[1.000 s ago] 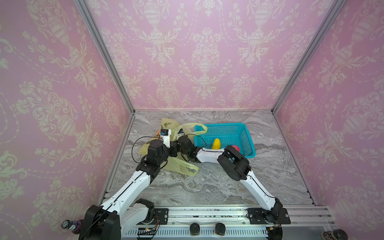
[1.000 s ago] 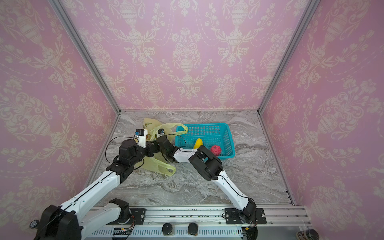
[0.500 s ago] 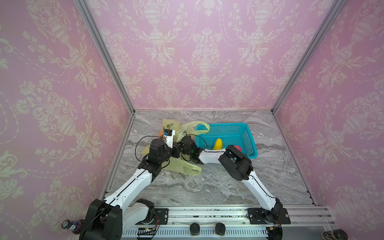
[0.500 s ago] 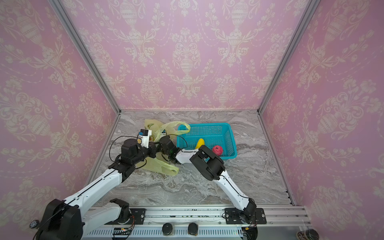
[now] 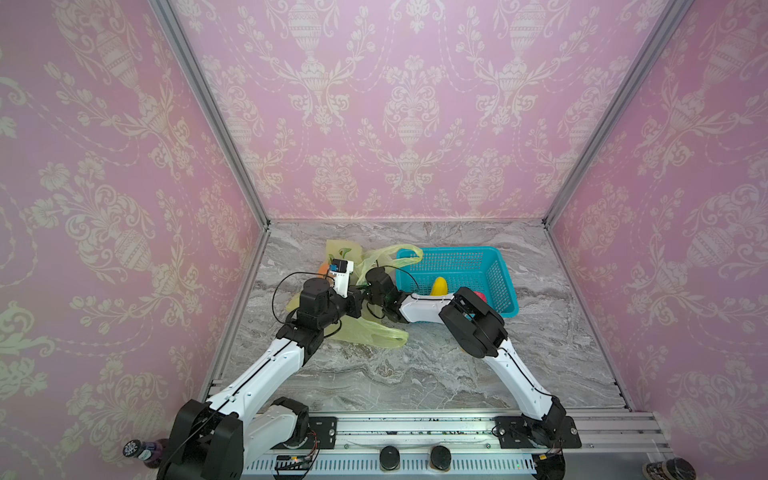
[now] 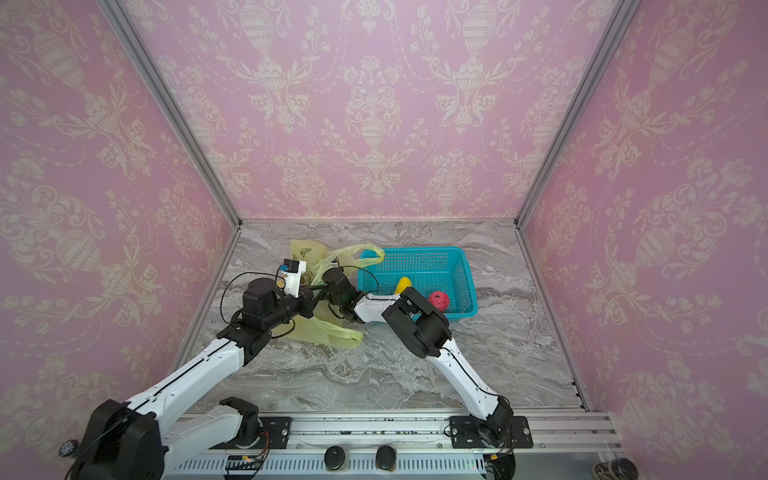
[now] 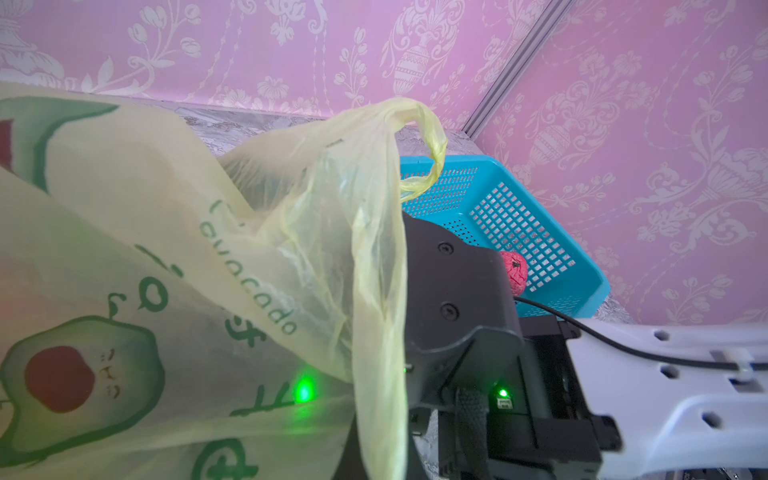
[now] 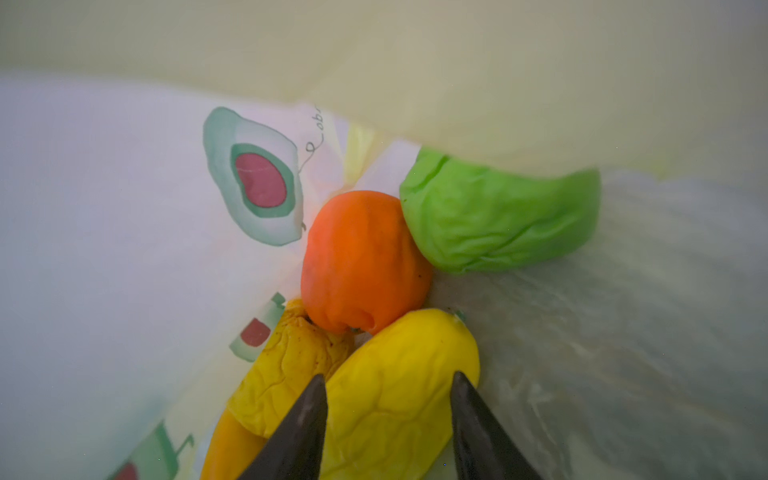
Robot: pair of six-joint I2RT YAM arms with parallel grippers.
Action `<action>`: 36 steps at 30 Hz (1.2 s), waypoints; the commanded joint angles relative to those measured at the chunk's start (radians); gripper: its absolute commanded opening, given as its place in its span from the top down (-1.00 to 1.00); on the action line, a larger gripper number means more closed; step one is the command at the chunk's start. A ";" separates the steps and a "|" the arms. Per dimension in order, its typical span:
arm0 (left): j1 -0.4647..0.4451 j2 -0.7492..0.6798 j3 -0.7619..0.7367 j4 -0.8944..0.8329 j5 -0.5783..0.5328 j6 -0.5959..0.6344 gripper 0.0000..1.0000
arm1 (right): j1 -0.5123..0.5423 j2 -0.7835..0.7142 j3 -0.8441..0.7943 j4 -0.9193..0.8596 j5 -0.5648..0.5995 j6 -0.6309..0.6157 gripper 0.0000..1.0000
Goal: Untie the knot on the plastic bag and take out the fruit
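The yellow-green plastic bag (image 5: pixel 374 330) (image 6: pixel 324 330) lies left of centre, its mouth held up. One handle loop (image 7: pixel 432 137) hangs free; the knot does not show. My left gripper (image 5: pixel 358 296) is shut on the plastic bag's edge, with its jaws hidden under the film (image 7: pixel 166 232). My right gripper (image 8: pixel 388 376) is deep inside the bag. Its two dark fingertips (image 8: pixel 316 395) press both sides of an elongated yellow fruit (image 8: pixel 399 399). Beside it lie a wrinkled yellow fruit (image 8: pixel 286 370), an orange one (image 8: pixel 357 262) and a green one (image 8: pixel 498 216).
A teal mesh basket (image 5: pixel 503 291) (image 6: pixel 461 286) stands right of the bag. It holds a yellow fruit (image 5: pixel 439 286) and a pink-red one (image 6: pixel 439 300). The right forearm (image 5: pixel 424 307) crosses its front edge. Pink walls close three sides. Bottles (image 5: pixel 139 449) stand by the front rail.
The right gripper's jaws have come together around the yellow fruit inside the bag. Both wrists and the lifted bag mouth have shifted slightly to the right.
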 commanded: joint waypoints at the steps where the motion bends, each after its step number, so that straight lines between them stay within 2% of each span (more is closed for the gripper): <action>1: -0.008 0.000 0.004 0.016 -0.067 0.003 1.00 | 0.014 -0.061 -0.087 0.024 -0.024 -0.025 0.20; 6: -0.002 -0.004 0.006 -0.025 -0.181 0.005 1.00 | 0.014 -0.170 -0.192 0.069 -0.050 -0.054 0.42; 9: 0.002 -0.011 0.002 -0.037 -0.212 0.005 1.00 | 0.014 -0.224 -0.251 0.103 -0.058 -0.063 0.50; 18: 0.038 -0.020 -0.009 -0.067 -0.323 -0.011 1.00 | 0.013 -0.290 -0.328 0.155 -0.074 -0.066 0.68; 22: 0.057 0.001 -0.001 -0.078 -0.327 -0.027 1.00 | 0.012 -0.285 -0.326 0.154 -0.075 -0.060 0.68; 24: 0.058 0.011 0.006 -0.087 -0.330 -0.028 1.00 | 0.012 -0.266 -0.307 0.129 -0.065 -0.055 0.55; 26: 0.058 0.024 0.026 -0.112 -0.323 -0.021 1.00 | 0.013 -0.238 -0.267 0.065 -0.048 -0.044 0.20; 29: 0.058 0.035 0.033 -0.114 -0.321 -0.041 1.00 | 0.016 -0.188 -0.138 -0.118 -0.021 -0.038 -0.08; 32: 0.060 0.051 0.056 -0.136 -0.304 -0.062 1.00 | 0.011 -0.143 0.010 -0.331 -0.022 -0.019 -0.29; 36: 0.059 0.045 0.065 -0.151 -0.281 -0.084 1.00 | 0.011 -0.118 0.067 -0.438 -0.025 0.022 -0.51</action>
